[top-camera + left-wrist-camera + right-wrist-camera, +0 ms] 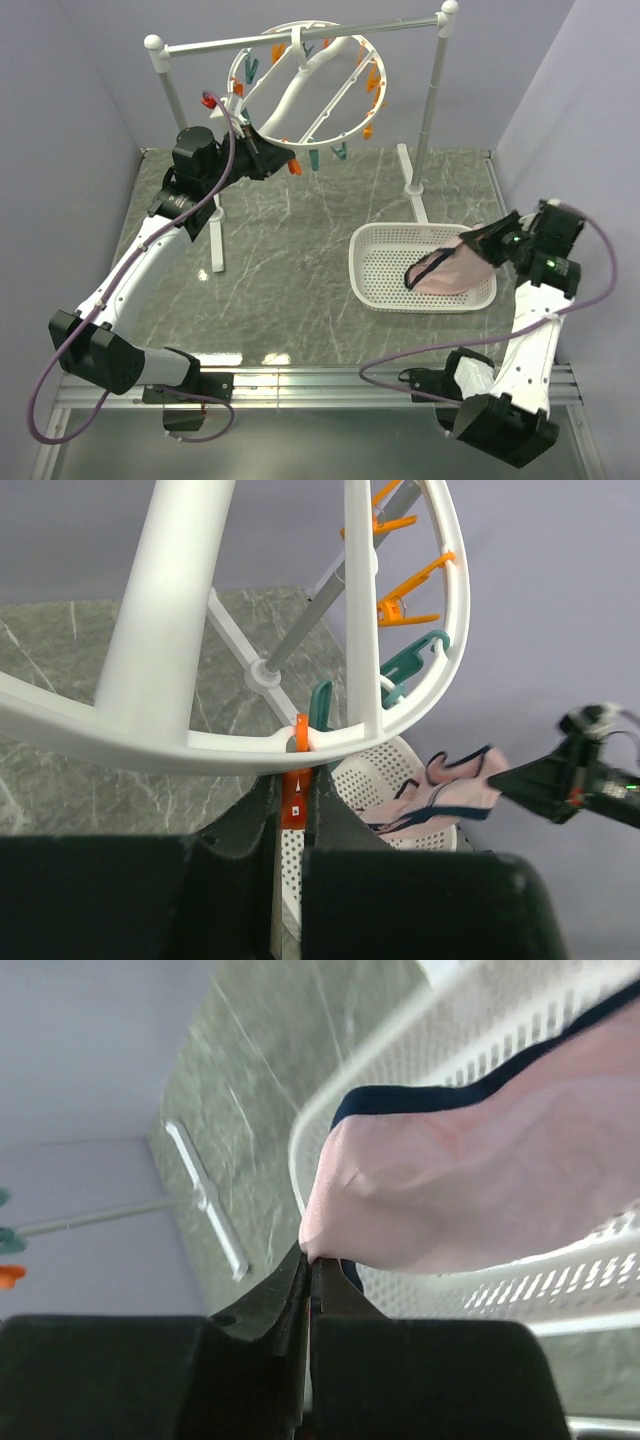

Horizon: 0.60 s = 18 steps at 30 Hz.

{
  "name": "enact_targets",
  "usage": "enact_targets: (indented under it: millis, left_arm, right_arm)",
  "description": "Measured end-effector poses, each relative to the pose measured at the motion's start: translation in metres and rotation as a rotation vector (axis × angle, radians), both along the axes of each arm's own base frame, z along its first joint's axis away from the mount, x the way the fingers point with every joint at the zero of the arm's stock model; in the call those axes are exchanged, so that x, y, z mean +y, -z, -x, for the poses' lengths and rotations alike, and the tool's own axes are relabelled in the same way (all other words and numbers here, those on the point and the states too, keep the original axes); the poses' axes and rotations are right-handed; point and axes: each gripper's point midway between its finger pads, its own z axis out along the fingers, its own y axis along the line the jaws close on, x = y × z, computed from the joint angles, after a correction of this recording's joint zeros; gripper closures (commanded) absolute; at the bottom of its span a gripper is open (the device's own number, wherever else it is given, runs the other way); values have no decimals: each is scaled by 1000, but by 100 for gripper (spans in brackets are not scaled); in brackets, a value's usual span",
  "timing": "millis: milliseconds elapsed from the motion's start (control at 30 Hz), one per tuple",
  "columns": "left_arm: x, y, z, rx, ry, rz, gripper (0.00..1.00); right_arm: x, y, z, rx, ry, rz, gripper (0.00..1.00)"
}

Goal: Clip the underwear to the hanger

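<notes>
Our right pincer, closed, pinches the limp, light underwear by its hem, just beyond its tips; our left pincer squeezes an orange clip.

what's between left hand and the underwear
Top view: bare green marble tabletop, then rim of the white perforated plastic basket, from left hand to pale pink underwear.

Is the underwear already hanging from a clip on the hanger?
No, the underwear is pinched in the right gripper above the basket, well apart from the hanger.
</notes>
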Motion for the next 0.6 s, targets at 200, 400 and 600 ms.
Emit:
enact_targets:
  millis: [200, 400, 600]
  left_arm:
    - [1, 0, -1, 0, -3, 0, 100]
    - [2, 0, -1, 0, -5, 0, 100]
    - [2, 0, -1, 0, -5, 0, 100]
  right_arm:
    - [18, 67, -20, 171, 74, -172, 100]
    - [-22, 73, -71, 145, 204, -182, 100]
    - [-59, 99, -86, 178, 314, -189, 78]
